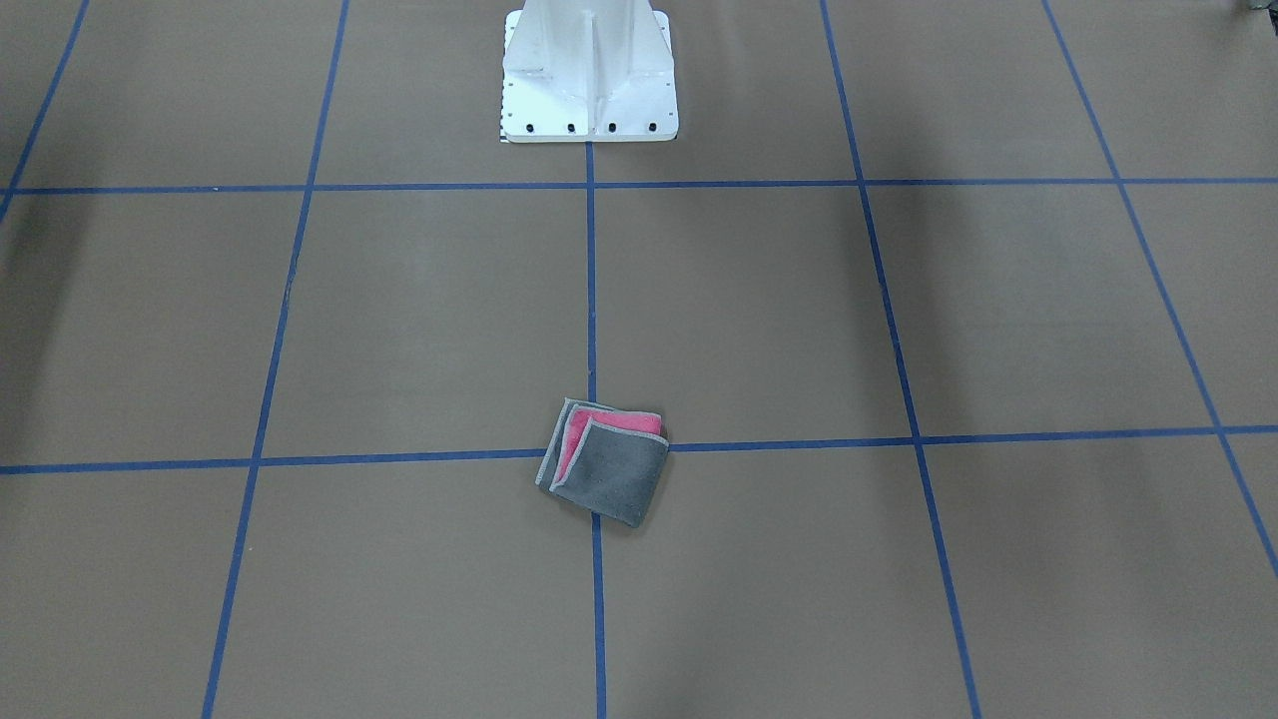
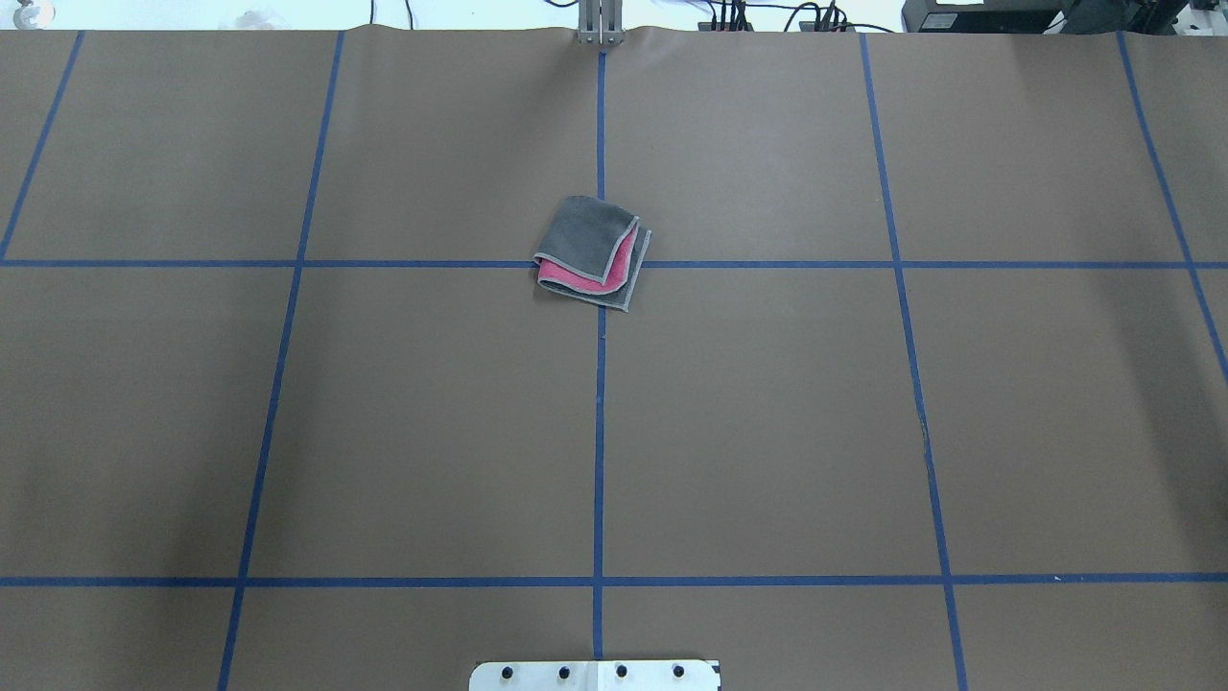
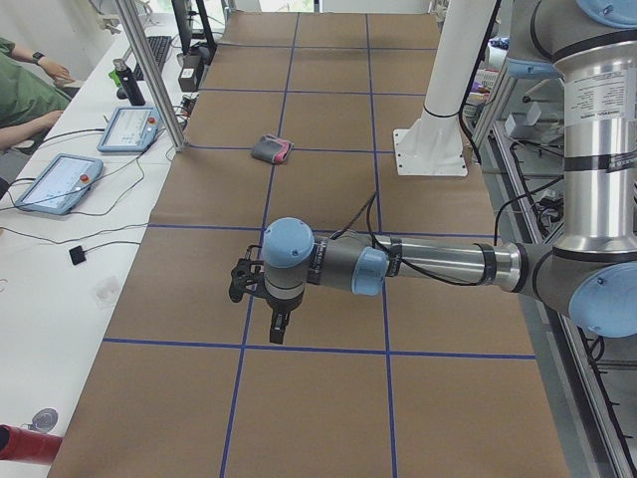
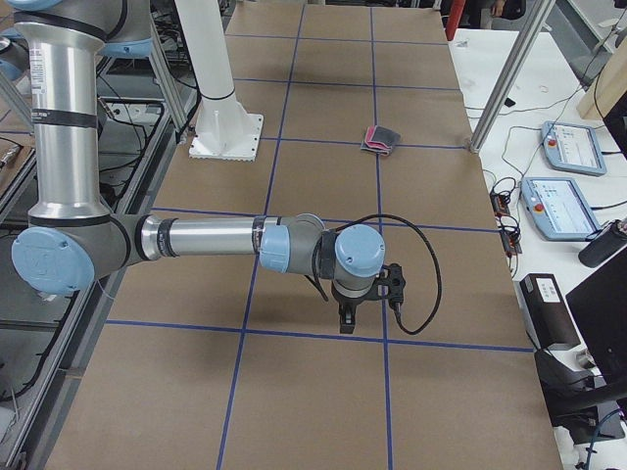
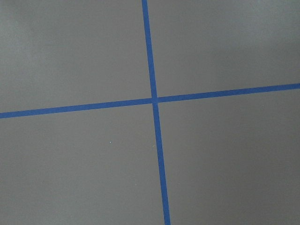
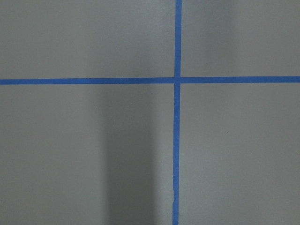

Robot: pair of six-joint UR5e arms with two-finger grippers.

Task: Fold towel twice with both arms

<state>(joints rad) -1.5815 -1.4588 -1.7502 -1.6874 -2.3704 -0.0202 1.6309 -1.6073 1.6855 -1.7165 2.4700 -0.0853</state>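
The towel [image 1: 604,461] lies folded into a small square on the brown table, over a crossing of blue tape lines. Its dark grey face is on top and pink layers show at one side. It also shows in the overhead view [image 2: 590,251], the exterior left view [image 3: 271,150] and the exterior right view [image 4: 381,139]. The left arm's gripper [image 3: 278,327] hangs over the table far from the towel. The right arm's gripper [image 4: 345,319] also hangs far from it. Both grippers show only in side views, so I cannot tell whether they are open or shut. The wrist views show only table and tape.
The white pedestal base [image 1: 589,80] stands at the robot's side of the table. A side bench with tablets [image 3: 55,182] and an aluminium post [image 3: 149,80] runs along the far edge. An operator's arm [image 3: 20,95] rests there.
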